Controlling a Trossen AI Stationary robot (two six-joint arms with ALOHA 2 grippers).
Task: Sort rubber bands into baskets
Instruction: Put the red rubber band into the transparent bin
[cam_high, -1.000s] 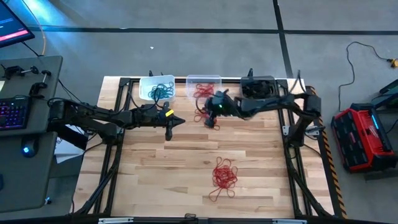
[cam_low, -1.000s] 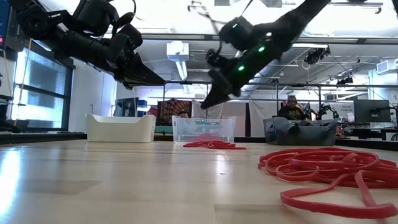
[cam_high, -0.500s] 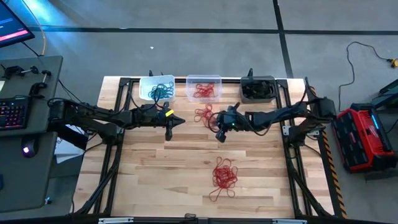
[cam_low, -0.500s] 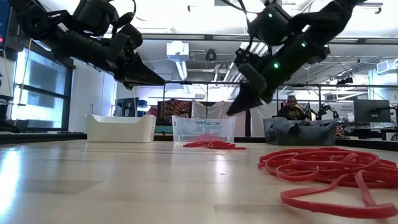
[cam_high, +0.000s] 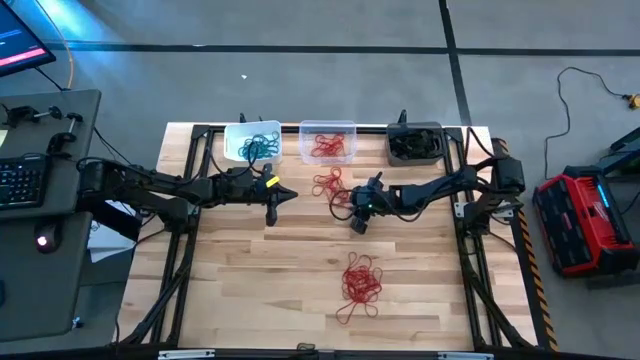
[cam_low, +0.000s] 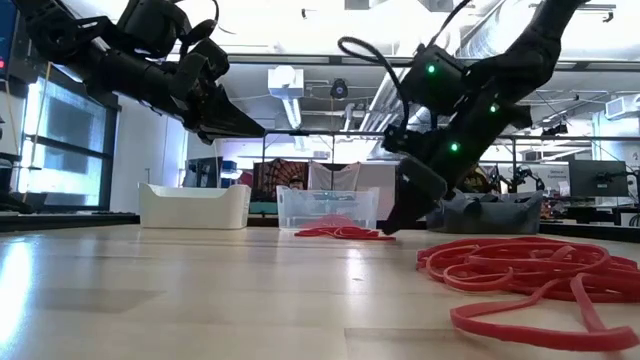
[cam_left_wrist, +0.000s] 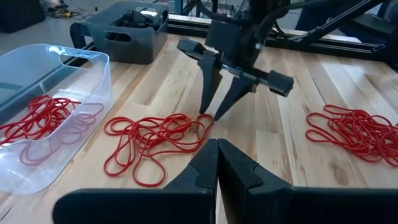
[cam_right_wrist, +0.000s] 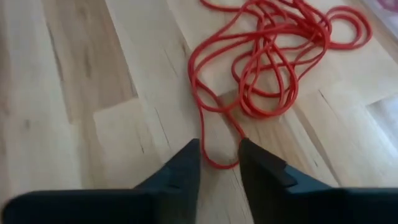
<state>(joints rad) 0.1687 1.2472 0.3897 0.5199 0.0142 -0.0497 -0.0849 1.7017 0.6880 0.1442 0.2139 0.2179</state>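
Three baskets stand along the far edge: a white one (cam_high: 252, 140) with teal rubber bands, a clear one (cam_high: 327, 140) with red bands, and a dark grey one (cam_high: 415, 142). A small bunch of red rubber bands (cam_high: 328, 185) lies on the table just in front of the clear basket. A larger red bunch (cam_high: 360, 280) lies nearer the front edge. My right gripper (cam_right_wrist: 219, 155) is open, down at the table. Its fingers stand on either side of a loop end (cam_right_wrist: 217, 165) at the small bunch's near edge. My left gripper (cam_high: 290, 196) hovers shut, left of that bunch.
Black frame rails run along the table's left and right sides (cam_high: 470, 250). Bare wood lies between the two red bunches and left of them. A desk with a keyboard (cam_high: 20, 180) stands beyond the left edge, and a red case (cam_high: 585, 220) beyond the right edge.
My right gripper has come away from the clear basket toward the table's near edge and gone down, tipping steeper, until its fingertips stand at the table by the small red bunch. The bands have not moved.
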